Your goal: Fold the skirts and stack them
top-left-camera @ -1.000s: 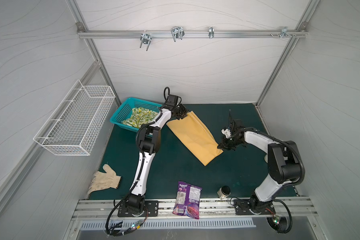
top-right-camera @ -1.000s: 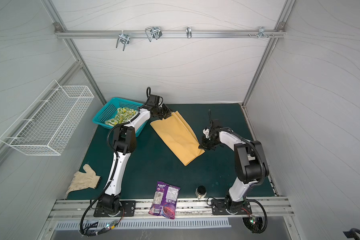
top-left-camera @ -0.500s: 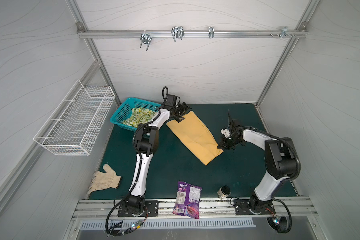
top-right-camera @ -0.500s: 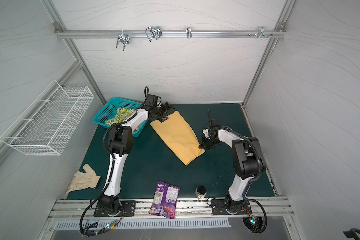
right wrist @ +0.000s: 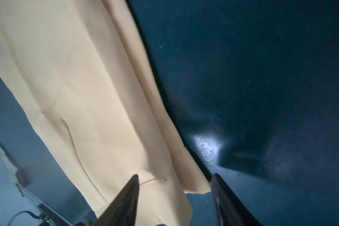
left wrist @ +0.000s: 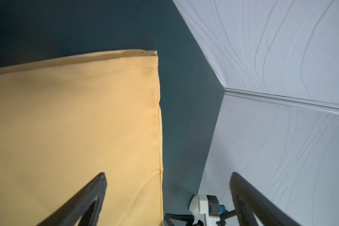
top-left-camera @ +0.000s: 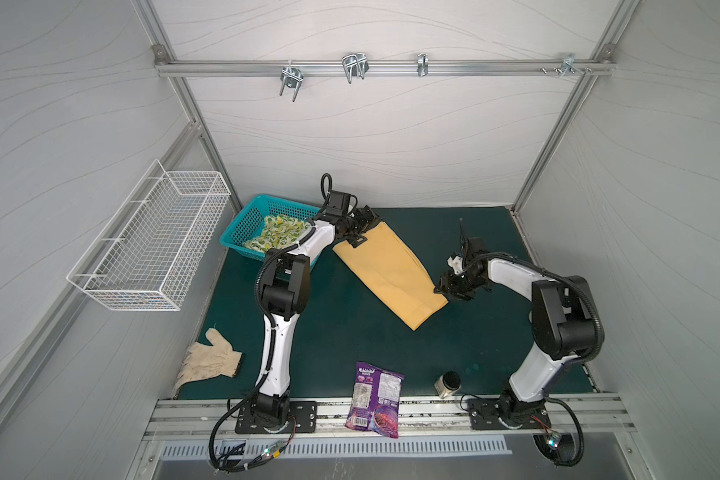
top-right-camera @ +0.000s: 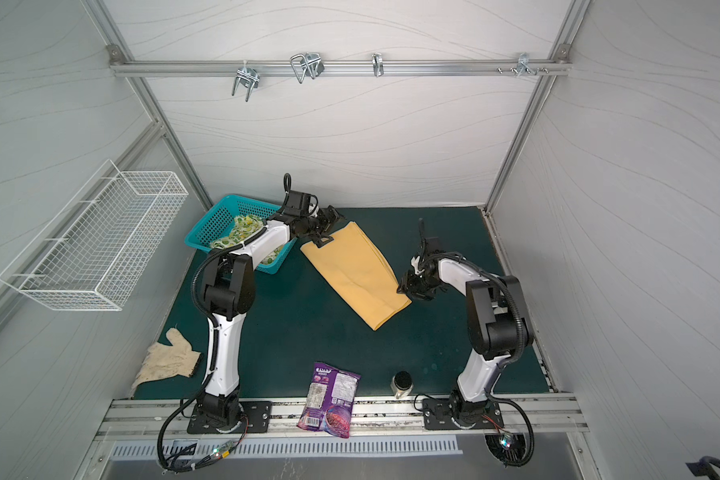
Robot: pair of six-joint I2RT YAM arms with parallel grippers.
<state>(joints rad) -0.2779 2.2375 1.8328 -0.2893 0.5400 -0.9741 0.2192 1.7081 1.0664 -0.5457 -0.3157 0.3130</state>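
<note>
Skirt with lemon print (top-left-camera: pixel 281 230) inside teal plastic basket (top-left-camera: pixel 244 222)

mustard-yellow skirt (top-left-camera: pixel 389 272) is folded into a long flat strip on the mat, lemon-print skirt (top-left-camera: pixel 278 232) sits bunched up in the teal basket (top-left-camera: pixel 242 226)

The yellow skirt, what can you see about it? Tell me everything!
The yellow skirt is plain mustard cloth that looks soft and smooth. It is folded into a long flat strip with stitched hems and a few light creases. It lies slantwise on the green mat. Its far end is at the left tool and its near end at the right tool. Both tools stand open at its corners and neither pinches it.
</note>
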